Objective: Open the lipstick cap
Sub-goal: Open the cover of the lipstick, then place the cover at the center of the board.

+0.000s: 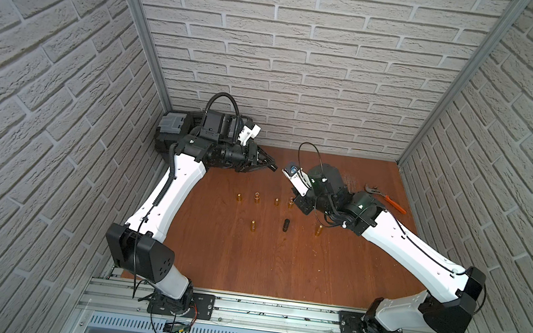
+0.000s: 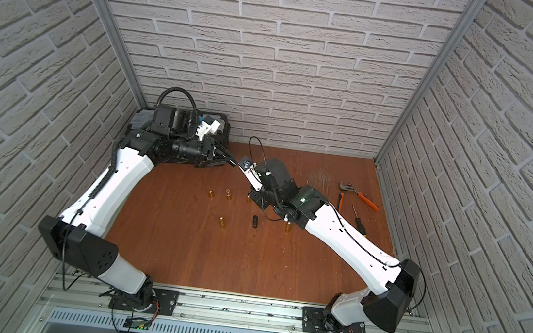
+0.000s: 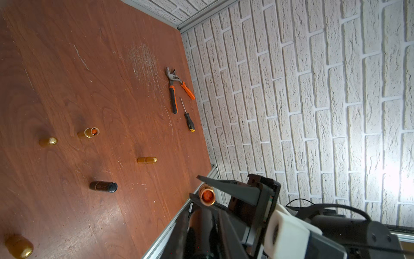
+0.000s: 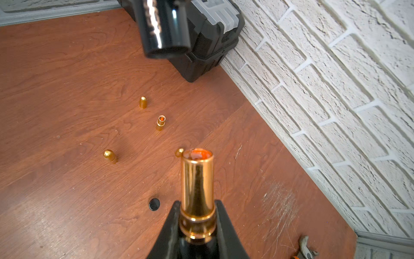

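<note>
– Along the front part of the desk, nearest the arm bases: what stands?
– Three upright tubes in a row. Left gold tube, black tube in the middle, right gold tube. The black one has gold lettering on its side in the left wrist view; too small to read.
– Next row back?
– Row of four gold tubes. The second from the left is an uncapped tube with an orange stick showing.
– The task item?
– The lipstick is off the desk, above its far middle. Its black base is clamped in the right gripper; the gold sleeve and orange tip stick out past the fingers. The cap is off and apart from the tip, with its open mouth turned roughly toward the lipstick. It is glossy black and sits in the left gripper, whose jaws are closed on it. There are bright streaks on the cap's side: print or glare, cannot tell.
– Farthest things?
– Toolbox, black with a grey lid panel, in the far left corner against the wall. Pliers with orange-and-black handles lie by the right edge toward the far corner. The screwdriver is just beside them, with a small mark on its handle, unreadable.
</note>
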Tool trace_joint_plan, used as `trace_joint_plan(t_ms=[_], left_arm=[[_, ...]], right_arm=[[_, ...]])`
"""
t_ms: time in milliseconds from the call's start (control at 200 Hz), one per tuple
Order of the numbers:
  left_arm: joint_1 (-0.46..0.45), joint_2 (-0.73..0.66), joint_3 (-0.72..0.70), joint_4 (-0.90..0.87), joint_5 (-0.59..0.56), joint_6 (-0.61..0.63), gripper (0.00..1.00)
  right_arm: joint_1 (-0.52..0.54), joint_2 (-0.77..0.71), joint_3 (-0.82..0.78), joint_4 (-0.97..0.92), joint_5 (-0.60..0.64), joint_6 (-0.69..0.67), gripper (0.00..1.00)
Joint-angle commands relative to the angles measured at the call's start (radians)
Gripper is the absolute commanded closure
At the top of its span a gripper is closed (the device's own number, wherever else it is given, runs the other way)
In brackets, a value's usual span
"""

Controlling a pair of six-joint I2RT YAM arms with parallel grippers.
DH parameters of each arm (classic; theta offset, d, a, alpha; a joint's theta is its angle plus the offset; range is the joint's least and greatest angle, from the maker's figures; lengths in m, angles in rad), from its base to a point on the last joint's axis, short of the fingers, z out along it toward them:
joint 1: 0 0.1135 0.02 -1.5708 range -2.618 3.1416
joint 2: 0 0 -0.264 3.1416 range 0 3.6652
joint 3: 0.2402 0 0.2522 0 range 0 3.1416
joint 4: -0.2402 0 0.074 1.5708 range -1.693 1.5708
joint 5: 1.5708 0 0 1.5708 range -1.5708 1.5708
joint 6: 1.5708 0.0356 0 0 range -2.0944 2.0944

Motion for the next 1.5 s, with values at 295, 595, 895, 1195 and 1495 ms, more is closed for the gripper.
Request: trace_joint_plan(t_ms=[295,595,895,1195,1495], left_arm=[[-0.257,0.404,0.268,-0.072,-0.528,0.235,0.91],[-0.415,0.755,0.601,-0.129,-0.798,0.356,0.90],[-0.471,0.850,0.593,-0.061,-0.852,0.386,0.88],[-0.505,0.902,0.591,-0.035,-0.895,0.415,0.87],[-0.527,0.948,0.603,-0.016,-0.891,0.435,0.87]], right_arm=[[-0.001,-0.190,0.001,-0.081,0.090,0.020,0.92],[-0.001,-0.321,-0.044,-0.126,0.132,0.041,0.91],[-0.001,-0.324,-0.072,-0.121,0.116,0.059,0.91],[-0.001,-0.316,-0.086,-0.106,0.108,0.066,0.91],[-0.001,-0.314,-0.088,-0.108,0.120,0.062,0.91]])
